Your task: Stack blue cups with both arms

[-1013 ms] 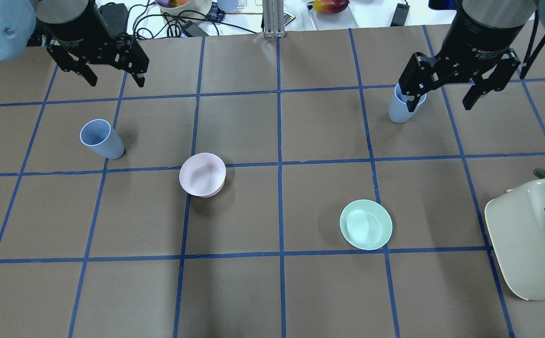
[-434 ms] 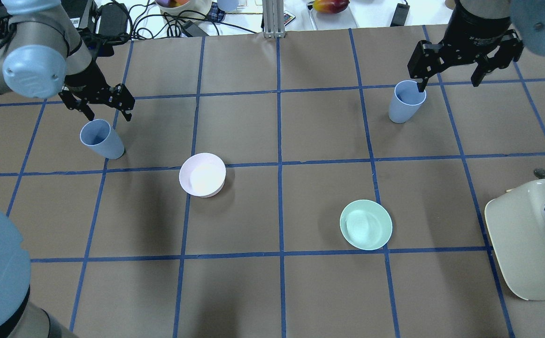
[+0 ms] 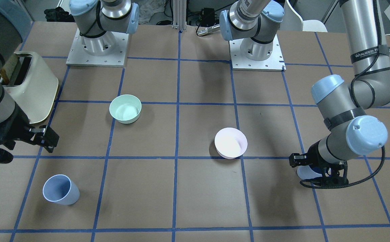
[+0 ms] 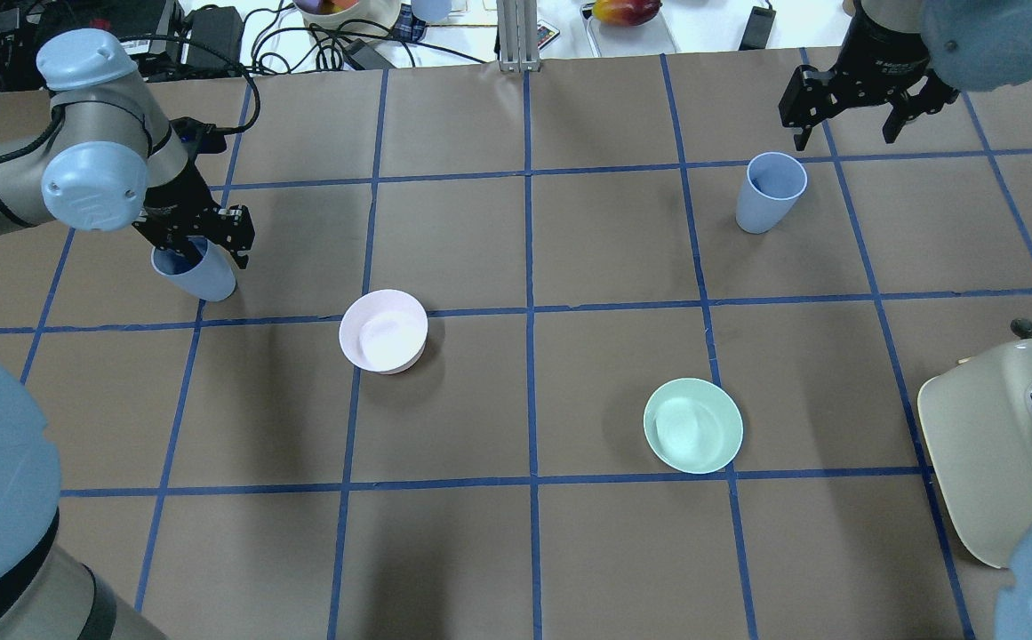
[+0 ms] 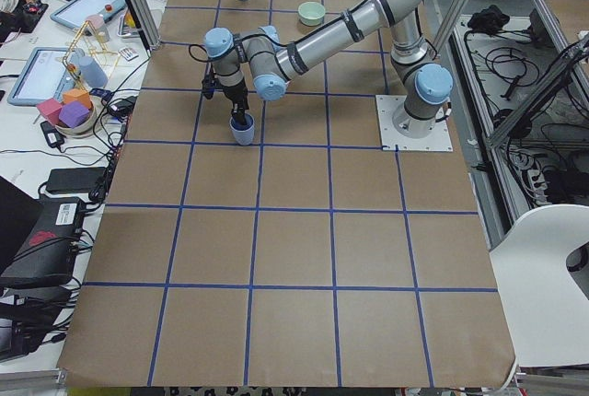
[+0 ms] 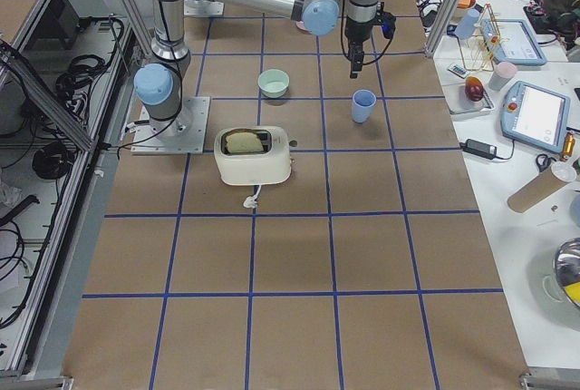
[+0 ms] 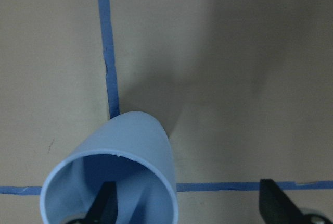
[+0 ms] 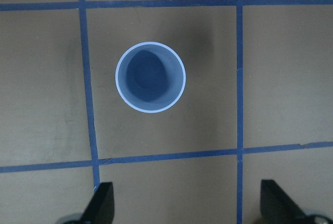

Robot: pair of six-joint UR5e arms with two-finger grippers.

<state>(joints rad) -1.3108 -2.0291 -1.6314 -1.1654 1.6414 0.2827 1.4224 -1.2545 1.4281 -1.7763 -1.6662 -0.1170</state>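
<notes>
One blue cup point(image 4: 210, 281) stands upright at the left of the table. My left gripper point(image 4: 204, 253) is open and low over it. In the left wrist view one finger point(image 7: 105, 203) is inside the cup point(image 7: 140, 146) and the other is outside its wall. The second blue cup point(image 4: 770, 194) stands upright at the far right. My right gripper point(image 4: 844, 133) is open and empty, hanging just beyond that cup. The right wrist view looks straight down into this cup point(image 8: 151, 76), which lies ahead of the open fingers point(image 8: 101, 203).
A pale pink bowl point(image 4: 384, 331) sits left of centre and a mint-green bowl point(image 4: 692, 425) right of centre. A cream toaster point(image 4: 1004, 453) stands at the right edge. Cables and boxes lie beyond the table's far edge.
Both grippers have come down lower. The left one moved onto the left cup, one finger now inside it. The right one shifted off the right cup toward the far edge.
</notes>
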